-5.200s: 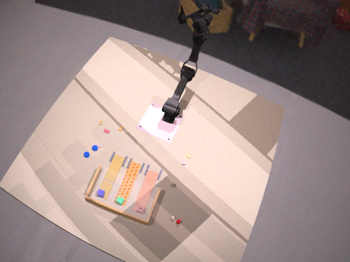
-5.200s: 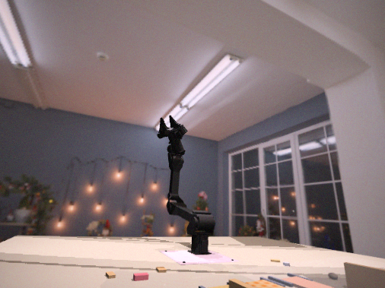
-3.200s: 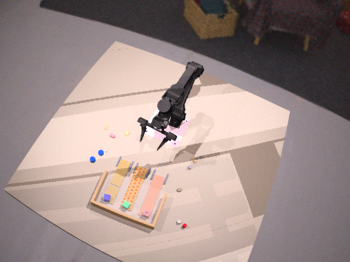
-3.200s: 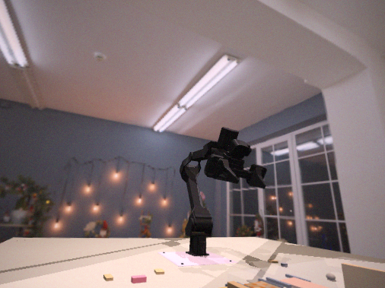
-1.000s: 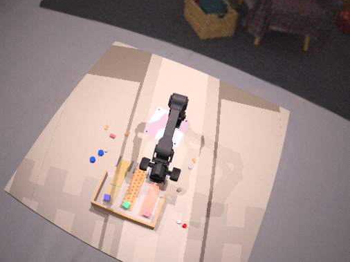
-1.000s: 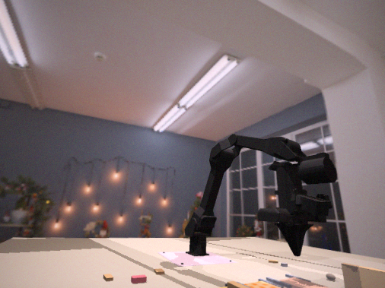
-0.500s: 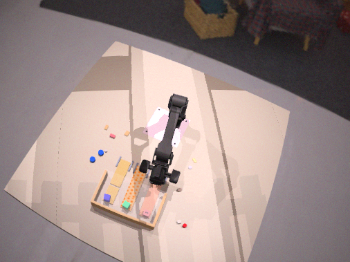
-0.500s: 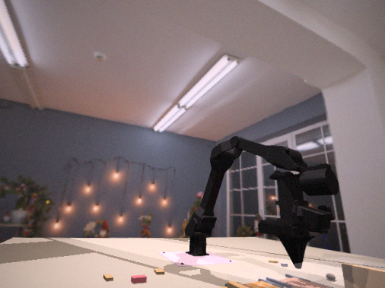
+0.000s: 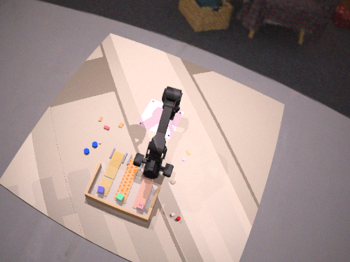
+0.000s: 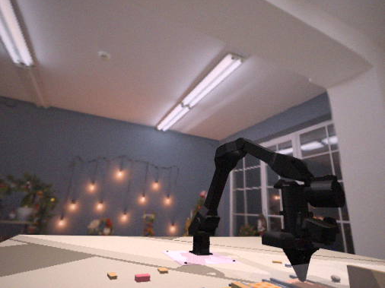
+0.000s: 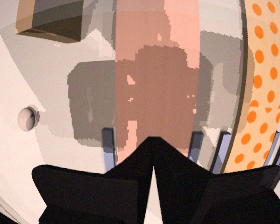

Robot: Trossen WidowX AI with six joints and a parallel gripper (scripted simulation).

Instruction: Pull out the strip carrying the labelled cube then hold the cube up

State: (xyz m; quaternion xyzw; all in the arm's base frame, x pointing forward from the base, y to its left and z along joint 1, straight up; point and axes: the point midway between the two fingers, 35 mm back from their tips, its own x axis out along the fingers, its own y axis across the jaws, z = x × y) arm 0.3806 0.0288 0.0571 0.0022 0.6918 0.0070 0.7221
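While the jaws are clenched tight on nothing, the gripper (image 9: 151, 175) hangs point-down over the near end of the pink strip (image 9: 144, 193), just above the table in the exterior view. In the wrist view that strip (image 11: 150, 53) runs straight away toward twelve o'clock from the fingertips, so its long axis lines up with the arm's reach and a pull back toward the base would follow its length.

Three strips lie side by side in the wooden tray (image 9: 90, 181). Seen from the top, the yellow strip (image 9: 114, 160) at nine o'clock of the gripper shows a break partway along, with the purple cube (image 9: 100, 189) on its far piece. The orange dotted strip (image 9: 126, 178) lies between, carrying the green cube (image 9: 120, 197). The pink strip looks whole and carries the pink cube (image 9: 140, 206) at its far end, about six o'clock from the gripper in the top view. Whether that cube bears the label is too small to tell.

The dotted strip lies just beside the pink one, at three o'clock in the wrist view, so room on that side is thin. At nine o'clock the tray wall (image 11: 50, 25) stands farther off. Small grey-blue posts (image 11: 109, 148) flank the strip's near end. Behind the gripper, toward the arm's base, the table looks free of small pieces for dragging.
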